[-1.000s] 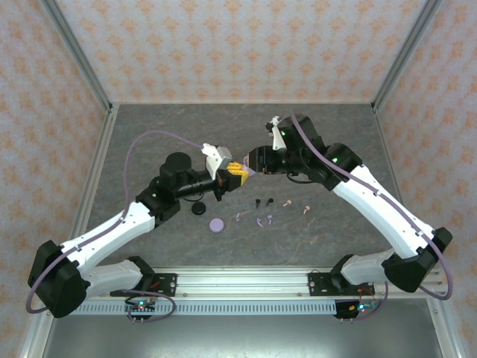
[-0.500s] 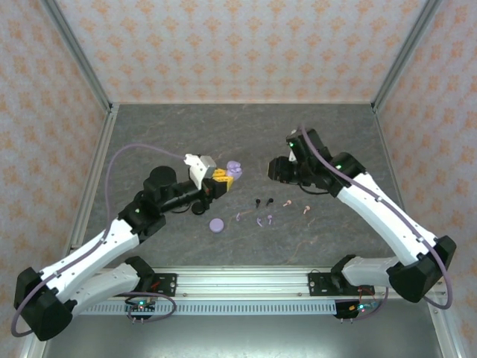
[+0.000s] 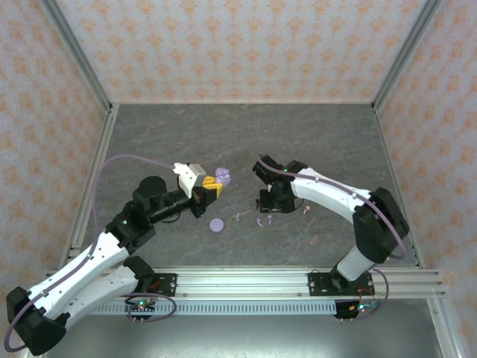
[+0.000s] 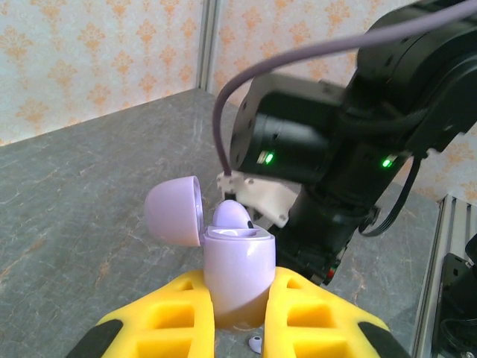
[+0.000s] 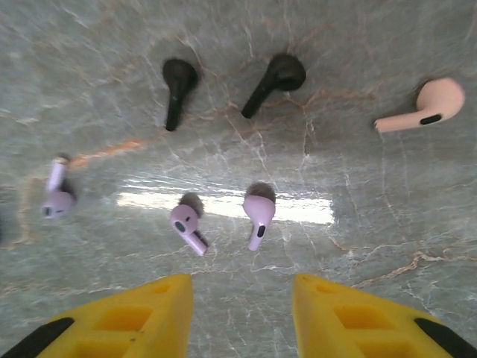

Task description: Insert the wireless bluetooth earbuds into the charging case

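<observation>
Yellow right gripper [image 5: 240, 287] now over lilac earbuds [image 5: 258, 212]

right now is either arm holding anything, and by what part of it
The left gripper holds the open lilac charging case by its lower body, jaws on either side. The right gripper is open and holds nothing.

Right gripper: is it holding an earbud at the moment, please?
No, the right gripper is open and empty above lilac earbuds lying on the table.
</observation>
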Robot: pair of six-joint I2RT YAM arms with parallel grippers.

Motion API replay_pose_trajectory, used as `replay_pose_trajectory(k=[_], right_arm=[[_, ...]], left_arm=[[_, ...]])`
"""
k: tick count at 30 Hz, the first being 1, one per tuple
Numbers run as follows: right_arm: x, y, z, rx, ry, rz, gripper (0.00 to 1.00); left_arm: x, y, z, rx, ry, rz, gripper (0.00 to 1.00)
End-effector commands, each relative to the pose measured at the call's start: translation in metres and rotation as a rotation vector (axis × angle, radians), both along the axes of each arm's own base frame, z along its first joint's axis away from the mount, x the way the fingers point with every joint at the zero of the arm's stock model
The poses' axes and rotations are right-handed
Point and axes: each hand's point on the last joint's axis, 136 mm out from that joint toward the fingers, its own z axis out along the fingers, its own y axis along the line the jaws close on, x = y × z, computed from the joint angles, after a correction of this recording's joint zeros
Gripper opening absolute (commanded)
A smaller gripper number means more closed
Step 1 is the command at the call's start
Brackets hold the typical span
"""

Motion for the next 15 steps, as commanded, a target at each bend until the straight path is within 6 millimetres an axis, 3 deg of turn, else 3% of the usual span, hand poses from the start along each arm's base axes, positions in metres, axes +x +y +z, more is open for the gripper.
replay_pose_trajectory(k=[1, 15], right_arm=[[0.002, -0.006, -0.012, -0.063, 0.005, 0.019, 0.39], [0.004, 0.000, -0.045, -0.098, 0.064, 0.071, 0.32]], left_arm=[[-0.002, 0.003, -0.003, 0.012, -0.010, 0.012, 0.00], [-0.002, 0.004, -0.004, 0.018, -0.009, 0.019, 0.00]])
